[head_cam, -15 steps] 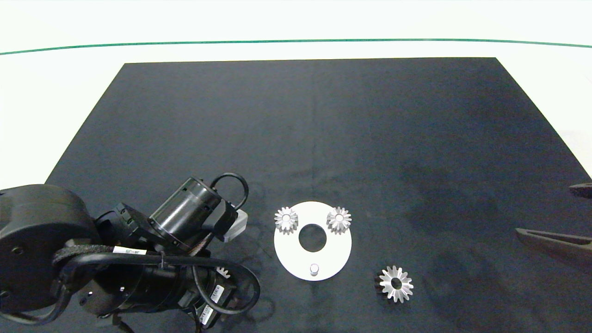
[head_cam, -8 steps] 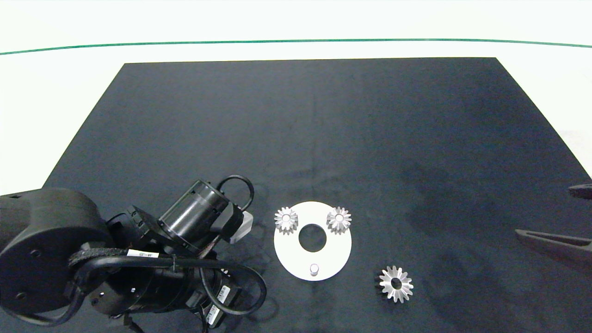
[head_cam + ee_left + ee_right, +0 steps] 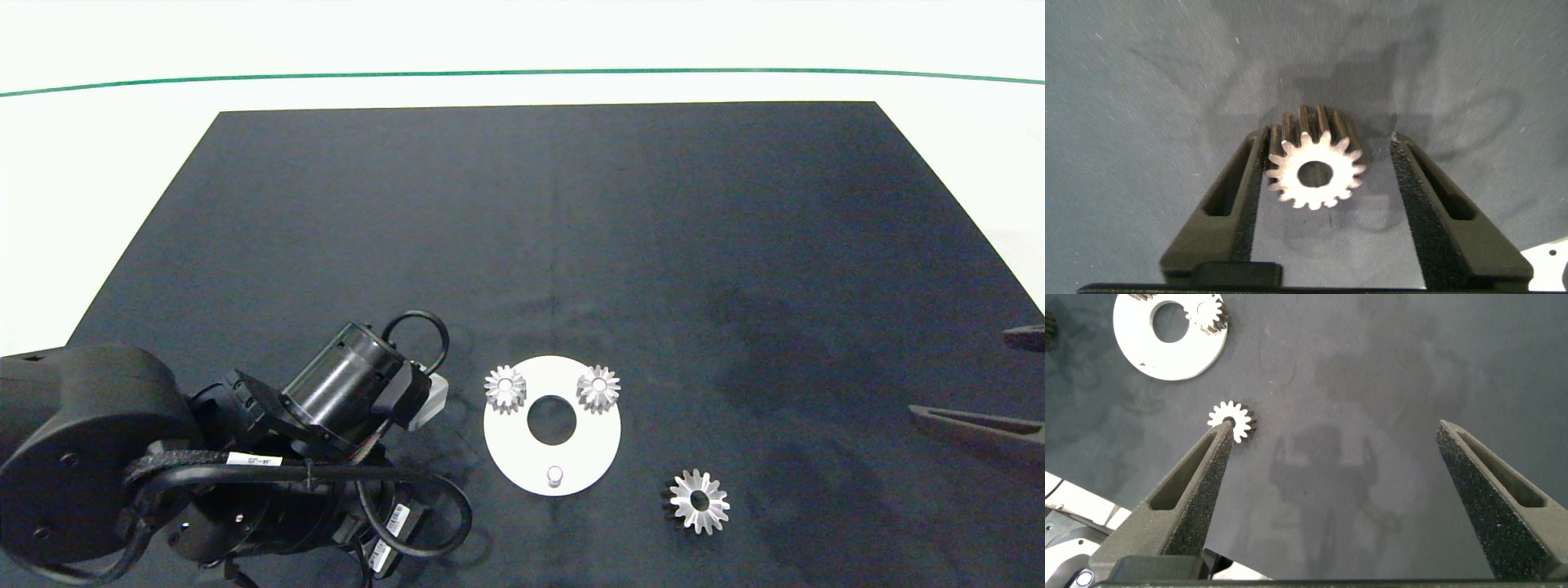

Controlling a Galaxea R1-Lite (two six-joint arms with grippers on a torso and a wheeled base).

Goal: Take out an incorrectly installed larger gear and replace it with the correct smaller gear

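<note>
The smaller gear [image 3: 1315,170], silver with short blunt teeth, lies on the dark mat between the fingers of my left gripper [image 3: 1328,137]. That gripper is open: one pad touches the gear's teeth and a gap shows on the other side. In the head view my left arm [image 3: 343,400] hides this gear. The larger gear [image 3: 699,501], with long pointed teeth, lies on the mat right of the white round plate [image 3: 522,457]; it also shows as the larger gear [image 3: 1231,420]. My right gripper [image 3: 1333,429] hangs open and holds nothing at the table's right edge.
Two small gears [image 3: 504,388] [image 3: 598,389] sit on the plate's far side, and a bare peg [image 3: 555,474] stands at its near side. The plate has a round centre hole. The black mat [image 3: 571,229] stretches far beyond.
My left arm has shifted a little to the right and towards the front edge. It now covers the small gear that showed under it a second ago. The right arm has not moved.
</note>
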